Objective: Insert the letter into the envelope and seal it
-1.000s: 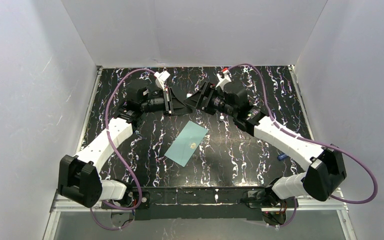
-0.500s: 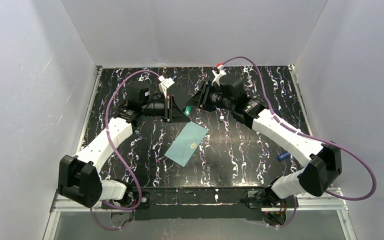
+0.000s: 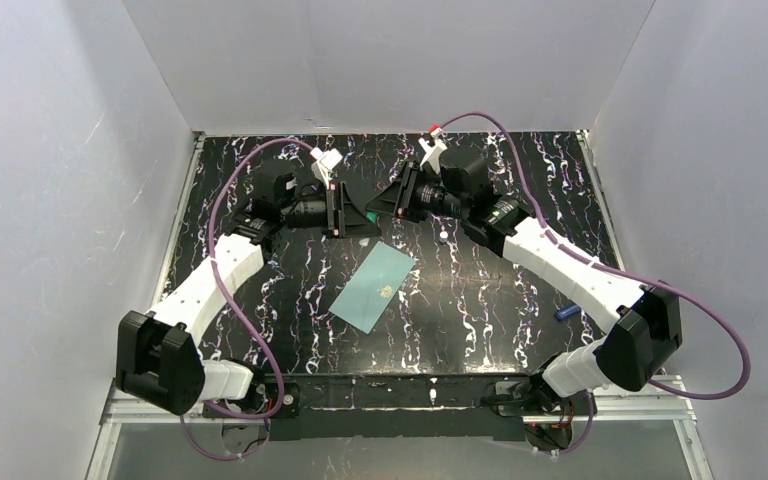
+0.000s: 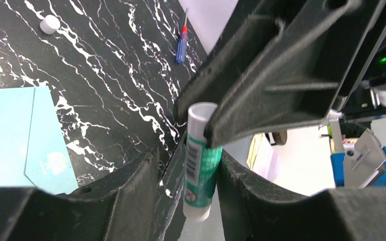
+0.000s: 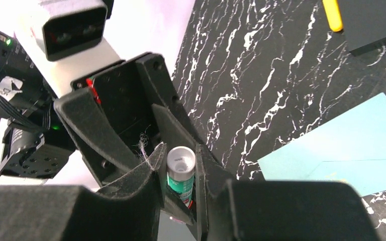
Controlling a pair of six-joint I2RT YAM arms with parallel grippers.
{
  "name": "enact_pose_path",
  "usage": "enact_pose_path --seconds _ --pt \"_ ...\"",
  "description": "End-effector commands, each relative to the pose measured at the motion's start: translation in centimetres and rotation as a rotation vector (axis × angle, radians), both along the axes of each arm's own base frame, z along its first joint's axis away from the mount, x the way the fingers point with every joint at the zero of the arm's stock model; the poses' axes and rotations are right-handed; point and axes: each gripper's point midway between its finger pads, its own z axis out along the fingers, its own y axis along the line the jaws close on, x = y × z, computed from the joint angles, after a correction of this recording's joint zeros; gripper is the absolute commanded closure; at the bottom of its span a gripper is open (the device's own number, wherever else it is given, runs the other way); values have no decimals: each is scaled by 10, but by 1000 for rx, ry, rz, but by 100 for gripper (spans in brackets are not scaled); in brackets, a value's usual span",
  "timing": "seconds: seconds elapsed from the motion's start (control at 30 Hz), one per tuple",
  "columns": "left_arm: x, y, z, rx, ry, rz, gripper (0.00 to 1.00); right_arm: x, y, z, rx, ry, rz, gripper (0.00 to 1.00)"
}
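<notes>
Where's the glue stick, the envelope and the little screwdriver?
glue stick (image 4: 200, 168): left wrist view, on its labelled body.
envelope (image 3: 373, 287): top external view, on the middle of its teal face.
screwdriver (image 4: 181, 50): left wrist view, on its blue handle.

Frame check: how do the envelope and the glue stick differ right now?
The envelope lies flat on the table; the glue stick is held up off it. The envelope is a pale teal rectangle, the glue stick a green-and-white tube. Nothing touches the envelope, while the right gripper pinches the glue stick and the left gripper stands open around it.
</notes>
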Motion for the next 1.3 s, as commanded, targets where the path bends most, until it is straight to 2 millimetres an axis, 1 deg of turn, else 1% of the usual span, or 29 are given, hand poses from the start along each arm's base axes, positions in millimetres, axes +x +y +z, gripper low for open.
enact_pose_path --seconds 0.0,0.07,0.13,0.17,0.2,0.23,0.33,0.4,0.47,0.53,0.67,0.8,0.87,0.9,0.93,0.97,1.0,1.03,1.07,1.1,1.13,1.17,1.27 --pt "12 -2 33 -57 -34 43 57 -11 7 27 90 -65 63 91" --pt "15 -3 30 -51 -21 47 58 -12 8 25 92 -67 71 91" --pt "16 -3 26 -42 -15 43 73 -12 8 24 93 -71 74 92" --pt "16 -3 24 -39 -15 39 82 -11 8 27 97 -83 75 92" --pt "15 -3 23 -35 -13 35 93 -11 8 28 98 -88 76 93" --pt "14 -2 22 -33 -14 30 100 -11 8 29 101 -94 77 94" --pt "9 -1 24 -39 -19 11 100 -10 6 35 117 -122 77 98" --pt "5 1 28 -59 -35 -10 100 -10 4 46 154 -158 88 99" --pt "0 3 33 -79 -52 -40 100 -15 4 59 207 -209 119 99" --pt "-7 5 42 -97 -83 -78 100 -22 2 72 260 -269 164 99" --pt "-22 9 67 -144 -157 -178 100 -36 -5 95 352 -396 241 99" --pt "-39 11 93 -189 -220 -295 100 -54 -14 111 419 -521 325 99" --pt "-42 11 101 -198 -251 -317 100 -59 -14 117 437 -556 353 99" --pt "-41 11 103 -197 -261 -313 100 -58 -13 119 441 -554 355 99" --pt "-38 11 105 -193 -272 -296 100 -53 -12 119 438 -536 337 99" --pt "-33 10 105 -184 -284 -270 100 -43 -10 111 401 -474 298 98" --pt "-26 9 103 -170 -293 -236 100 -30 -8 100 346 -412 238 77" --pt "-18 9 100 -155 -304 -199 100 -17 -8 92 286 -359 158 61" --pt "-11 9 96 -136 -319 -161 100 -4 -11 79 216 -295 72 47" --pt "-4 10 92 -110 -342 -122 100 5 -14 70 166 -244 0 35" --pt "4 11 86 -82 -369 -86 100 10 -15 63 137 -199 -47 27" --pt "11 13 79 -50 -394 -49 100 13 -16 60 120 -168 -74 22" --pt "29 20 59 42 -486 1 100 18 -13 51 66 -103 -134 18"
